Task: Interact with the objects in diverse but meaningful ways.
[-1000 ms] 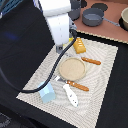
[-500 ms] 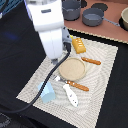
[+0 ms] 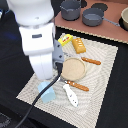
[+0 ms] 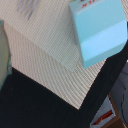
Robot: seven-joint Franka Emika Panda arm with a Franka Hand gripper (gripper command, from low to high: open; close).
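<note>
Overhead, the white arm [image 3: 37, 42] stands upright above the woven mat's [image 3: 102, 75] left edge, its bulk hiding the gripper, so finger state cannot be told. Pale blue house-shaped carton [image 3: 46, 92] lies on that side, below the arm; wrist view shows it [image 4: 97, 30] flat on the mat. Tan plate [image 3: 73, 68] sits mid-mat; orange bread-like block [image 3: 78, 45] and yellow printed block [image 3: 65, 38] beyond; white paddle-like piece [image 3: 70, 94] beside the carton.

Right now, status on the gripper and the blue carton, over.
Gripper hidden behind arm, state unknown. Pale blue carton lying on woven placemat at its corner, untouched. White paddle piece and tan plate nearby, nothing blocking.
</note>
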